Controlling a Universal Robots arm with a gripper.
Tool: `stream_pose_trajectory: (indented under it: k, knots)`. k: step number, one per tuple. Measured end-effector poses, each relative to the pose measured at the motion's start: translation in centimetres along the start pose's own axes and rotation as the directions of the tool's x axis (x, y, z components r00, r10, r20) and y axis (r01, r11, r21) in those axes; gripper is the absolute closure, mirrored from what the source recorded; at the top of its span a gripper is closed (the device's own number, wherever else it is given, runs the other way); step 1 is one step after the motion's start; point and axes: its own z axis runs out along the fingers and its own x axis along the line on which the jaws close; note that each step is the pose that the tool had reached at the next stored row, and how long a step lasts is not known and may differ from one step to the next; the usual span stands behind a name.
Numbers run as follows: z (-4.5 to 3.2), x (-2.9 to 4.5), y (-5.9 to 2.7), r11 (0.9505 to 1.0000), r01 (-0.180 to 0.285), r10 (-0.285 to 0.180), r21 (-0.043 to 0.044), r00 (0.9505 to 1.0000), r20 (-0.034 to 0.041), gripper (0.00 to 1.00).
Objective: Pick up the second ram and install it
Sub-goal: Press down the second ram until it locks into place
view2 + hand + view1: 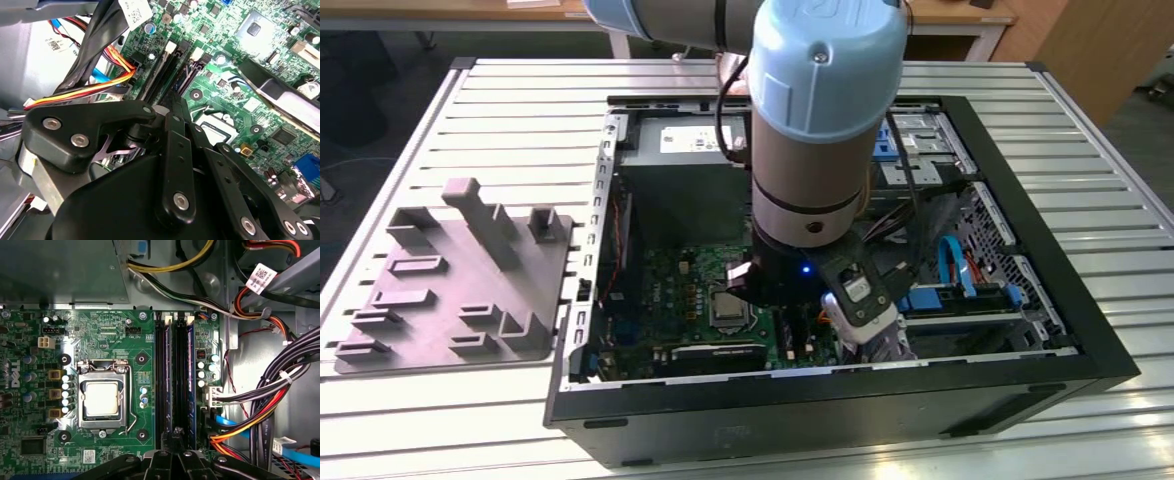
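Dark, thin second ram [190,380] stands seated in motherboard [100,340] slot

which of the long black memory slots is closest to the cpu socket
The outermost slot in the first wrist view, running right beside the silver CPU socket. The other slots lie farther over, toward the cable bundle.
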Motion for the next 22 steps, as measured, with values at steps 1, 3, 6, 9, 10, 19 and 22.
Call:
stream_pose_trajectory:
  k: [1,3,6,9,10,19,22]
  knots:
    - [0.13,0.01,0.00,1.0000,0.000,0.000,0.0000,1.0000,0.0000,0.90]
    - [0.25,0.02,-0.02,1.0000,0.000,0.000,0.0005,1.0000,-0.0001,0.90]
    - [0.29,0.02,-0.01,1.0000,0.000,0.000,0.0001,1.0000,0.0000,0.90]
    - [0.49,0.03,-0.03,1.0000,0.000,0.000,0.0004,1.0000,-0.0002,0.90]
    - [0.50,0.03,-0.03,1.0000,0.000,0.000,0.0003,1.0000,-0.0001,0.90]
    - [0.63,0.04,-0.05,1.0000,0.000,0.000,0.0001,1.0000,0.0000,0.90]
    - [0.62,0.04,-0.05,1.0000,0.000,0.000,0.0001,1.0000,0.0000,0.90]
